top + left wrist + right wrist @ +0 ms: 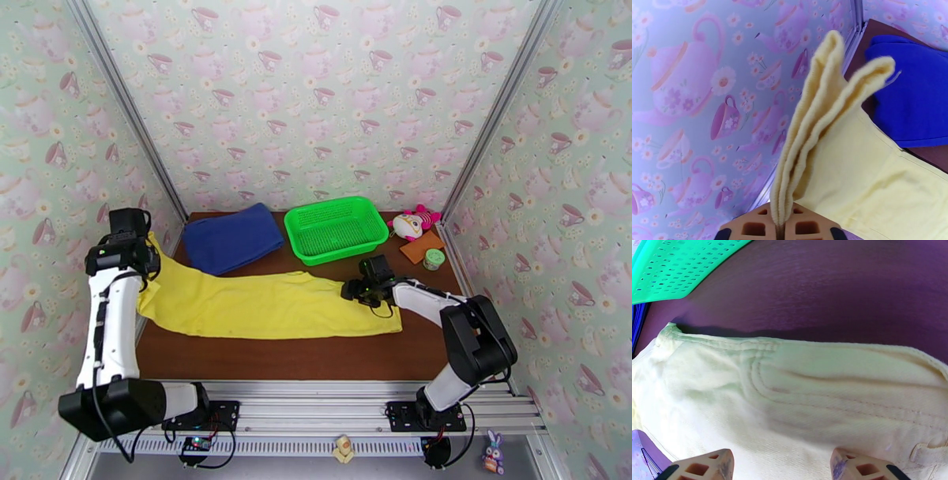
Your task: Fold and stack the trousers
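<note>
The yellow trousers (pixel 261 304) lie stretched left to right across the brown table, waist end at the right. Their left end rises off the table into my left gripper (pixel 148 260), which is shut on the doubled cloth edge. In the left wrist view the folded yellow layers (pixel 817 130) stand up from between the closed fingertips (pixel 781 229). My right gripper (pixel 351 290) hovers low over the waist end. In the right wrist view it (pixel 782 467) stands open, its fingers spread above the waistband seams of the trousers (pixel 790 398), with nothing gripped.
A dark blue folded cloth (pixel 233 237) lies at the back left, close to the lifted end. A green basket (pixel 336 227) stands at the back centre. At the back right are a plush toy (pixel 415 223), a brown square (pixel 421 247) and a small green cup (pixel 433 258).
</note>
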